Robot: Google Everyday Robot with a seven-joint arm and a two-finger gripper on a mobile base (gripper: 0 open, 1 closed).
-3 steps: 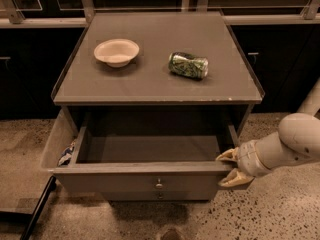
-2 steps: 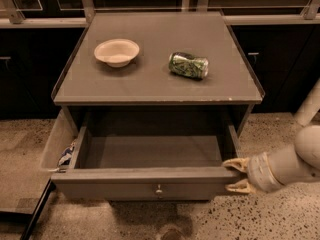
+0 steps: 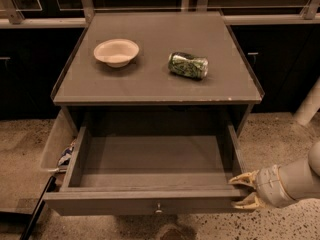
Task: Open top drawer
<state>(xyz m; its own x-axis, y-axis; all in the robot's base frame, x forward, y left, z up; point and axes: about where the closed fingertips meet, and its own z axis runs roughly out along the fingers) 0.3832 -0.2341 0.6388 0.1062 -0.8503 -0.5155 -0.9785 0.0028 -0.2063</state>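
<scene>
Grey cabinet (image 3: 150, 84) in the middle, and its top drawer (image 3: 125, 203) is pulled way out toward the camera, inside showing. My gripper (image 3: 236, 193) sits at the right end of the drawer front, fingers spread apart. Up top: a bowl (image 3: 116, 52), and a green can (image 3: 188, 65) on its side.

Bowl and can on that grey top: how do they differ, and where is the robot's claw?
The bowl is pale and sits upright, open side up; the can is green, shiny and lies on its side. The bowl is wider and on the left; the can is on the right. Both rest on the cabinet top, apart from each other, above the open drawer. The gripper is at the drawer's front right corner, fingers apart.
</scene>
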